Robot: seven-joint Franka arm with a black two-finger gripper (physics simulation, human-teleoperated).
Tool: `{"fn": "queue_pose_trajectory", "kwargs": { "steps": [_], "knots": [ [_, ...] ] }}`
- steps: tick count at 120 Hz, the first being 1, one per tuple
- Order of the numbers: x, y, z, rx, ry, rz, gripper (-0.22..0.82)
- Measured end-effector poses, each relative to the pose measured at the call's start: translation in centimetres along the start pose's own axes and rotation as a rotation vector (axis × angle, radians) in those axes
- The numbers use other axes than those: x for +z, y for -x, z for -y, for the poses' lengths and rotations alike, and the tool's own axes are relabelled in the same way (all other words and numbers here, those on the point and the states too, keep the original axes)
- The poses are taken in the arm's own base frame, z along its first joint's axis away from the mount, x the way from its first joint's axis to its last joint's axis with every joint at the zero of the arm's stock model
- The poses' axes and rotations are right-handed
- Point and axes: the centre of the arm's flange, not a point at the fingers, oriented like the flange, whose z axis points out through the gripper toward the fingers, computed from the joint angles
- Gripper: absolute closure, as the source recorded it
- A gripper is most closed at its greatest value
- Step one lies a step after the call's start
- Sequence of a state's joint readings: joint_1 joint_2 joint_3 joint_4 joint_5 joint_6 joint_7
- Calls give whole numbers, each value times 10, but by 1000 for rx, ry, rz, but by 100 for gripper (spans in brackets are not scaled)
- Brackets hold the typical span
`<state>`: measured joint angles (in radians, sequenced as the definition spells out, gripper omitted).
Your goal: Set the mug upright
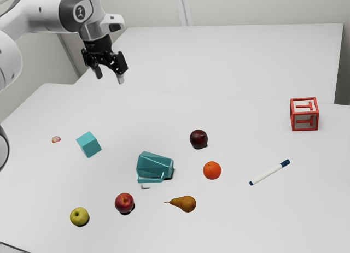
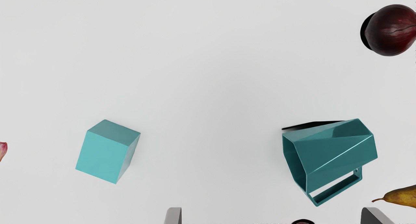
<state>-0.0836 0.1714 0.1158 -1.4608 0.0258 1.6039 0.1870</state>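
- The black two-finger gripper (image 1: 110, 77) is up above the white table (image 1: 229, 231), well apart from everything lying on it; its jaws are spread wide, with nothing pinched between them.
- The teal, faceted mug (image 2: 334, 152) lies on its side on the table, below the jaws and well apart from them. In the wrist view it appears within the span of the jaws, nearer the finger (image 2: 373, 216) on the pear's side.
- The mug's open mouth faces the cube's side of the jaws; its angular handle (image 2: 338, 188) sticks out sideways, toward the line between the fingertips in the wrist view.
- The light turquoise cube (image 2: 102, 155) sits below the jaws, outside the other finger (image 2: 173, 216) in the wrist view.
- A small pinkish clove-like piece (image 2: 2, 150) lies farther out past that same finger, beyond the cube.
- The dark red, round onion-like item (image 2: 391, 30) is out ahead of the fingertips, past the mug.
- The brownish-yellow pear (image 2: 403, 196) lies just outside the mug-side finger in the wrist view, its stem toward the mug.
- Farther from the jaws than the cube, in the exterior view, are the round orange (image 1: 212, 170), the red apple-like fruit (image 1: 124, 203), the yellow-green apple (image 1: 79, 216), the blue-capped white marker (image 1: 269, 172) and the red-and-white letter block (image 1: 304, 114).
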Motion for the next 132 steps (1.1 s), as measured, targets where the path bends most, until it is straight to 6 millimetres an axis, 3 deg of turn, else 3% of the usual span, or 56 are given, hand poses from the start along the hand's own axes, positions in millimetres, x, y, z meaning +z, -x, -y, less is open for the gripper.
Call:
{"fn": "queue_pose_trajectory", "kwargs": {
  "steps": [9,23,40,81,98,132],
  "knots": [
    [4,4,-1,8,6,1,0],
    [30,30,-4,6,69,26,0],
    [58,48,2,-54,236,39,0],
    [172,77,21,-260,687,154,0],
    [203,78,33,-278,745,162,0],
    [252,70,31,-239,803,167,0]
  ]
}}
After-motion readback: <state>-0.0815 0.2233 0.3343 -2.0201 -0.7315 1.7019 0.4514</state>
